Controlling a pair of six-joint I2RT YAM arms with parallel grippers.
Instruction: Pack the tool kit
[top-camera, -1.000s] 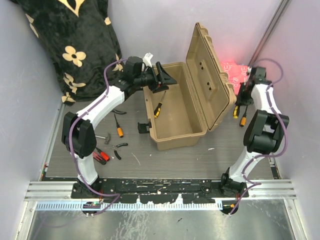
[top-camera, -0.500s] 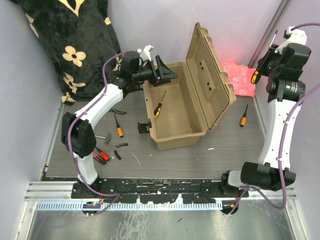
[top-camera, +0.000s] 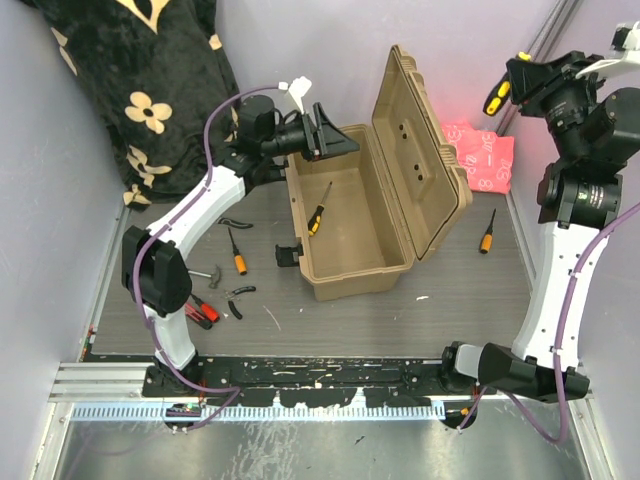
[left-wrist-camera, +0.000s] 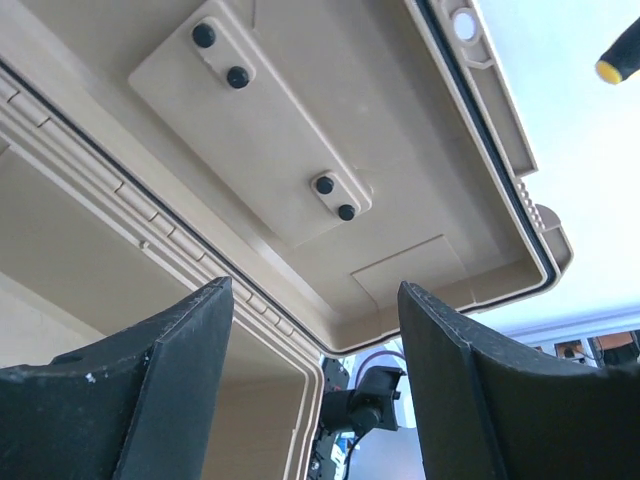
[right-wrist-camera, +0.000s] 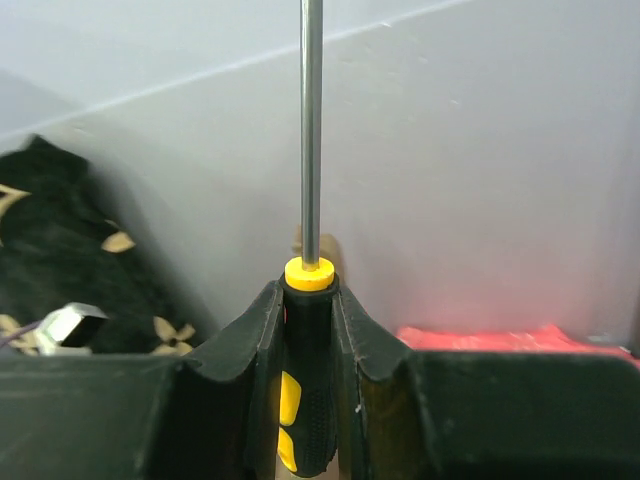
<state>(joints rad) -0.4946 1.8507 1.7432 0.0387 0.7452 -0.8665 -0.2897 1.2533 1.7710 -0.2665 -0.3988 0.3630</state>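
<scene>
Up from the tabletop (top-camera: 450, 310) has come our right end effector (top-camera: 520, 82), now high at the right and clenched on the black-and-yellow handle of a screwdriver (right-wrist-camera: 308, 330), shaft pointing away. Our left end effector (top-camera: 328, 140) hangs released at the far-left rim of the open toolbox (top-camera: 355, 285). We should carry the screwdriver clear over the raised lid (top-camera: 415, 150), lower it into the box, and let go low.

The top view looks down from behind the 2 arm bases (top-camera: 165, 378) over the table (top-camera: 450, 300). The left wrist view faces sideways, across the open box at the raised toolbox lid (left-wrist-camera: 300, 150), which the top view shares. The right wrist view looks along its screwdriver (right-wrist-camera: 308, 340) at the wall (right-wrist-camera: 480, 150).
</scene>
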